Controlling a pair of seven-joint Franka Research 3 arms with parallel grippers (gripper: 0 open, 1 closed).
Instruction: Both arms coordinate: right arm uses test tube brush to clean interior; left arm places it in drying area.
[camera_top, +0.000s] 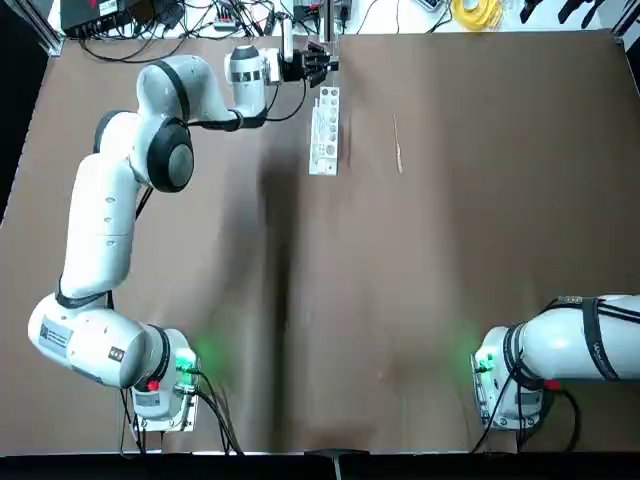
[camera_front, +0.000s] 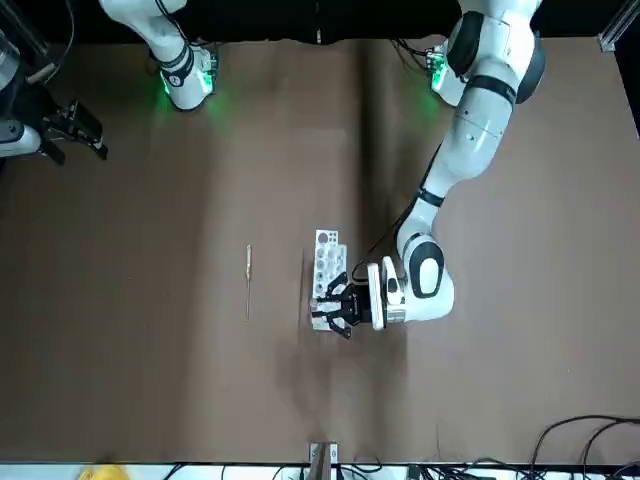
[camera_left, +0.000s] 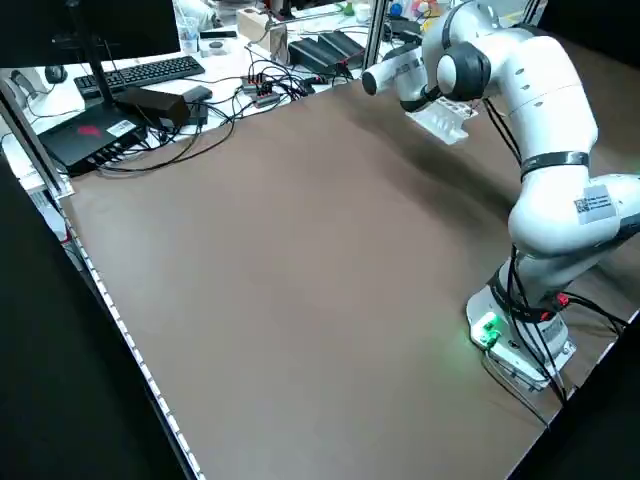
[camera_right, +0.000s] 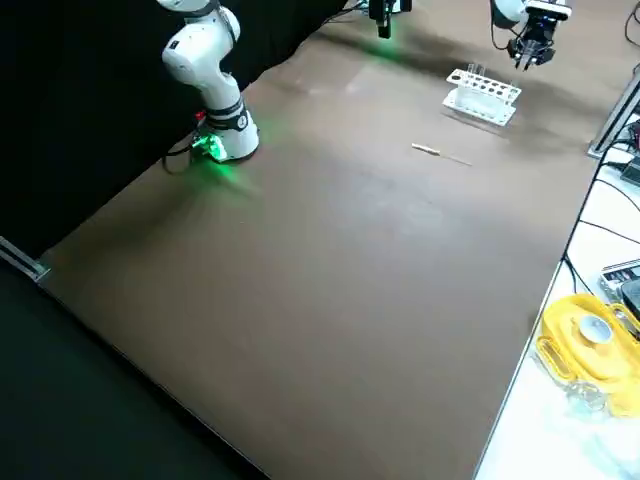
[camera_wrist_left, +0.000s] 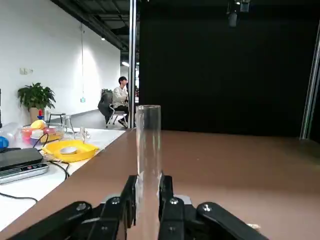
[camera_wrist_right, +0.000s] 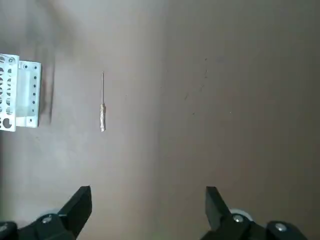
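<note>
Brown matte worktop (camera_top: 450, 300) runs smooth and bare under both arms. On the left, the plain white left arm (camera_top: 100, 220) stretches to the far edge, its black left claw (camera_wrist_left: 148, 200) turned sideways at the far end of the rack (camera_top: 325, 130). Only the left wrist view shows what it holds: a clear glass test tube (camera_wrist_left: 148, 145), round and upright, pinched between the two black fingers (camera_wrist_left: 167, 197). From overhead and from the front the tube is hard to make out against the claw.

Next comes the rack, a small white oblong block with rows of round holes in its top. Just to its right, apart from it, lies the brush (camera_top: 398, 145), a thin straw-coloured stick flat on the worktop; the right wrist view shows one end thicker and fuzzier than the other.

Farther right, the banded right arm (camera_top: 580, 340) sits back near its base, and its right claw (camera_wrist_right: 148, 200) hangs well above the worktop with fingers wide apart, holding nothing.

Beyond the far edge are cables, a keyboard, a yellow tray (camera_wrist_left: 70, 149), a potted plant (camera_wrist_left: 34, 97) and a seated person (camera_wrist_left: 119, 97).
</note>
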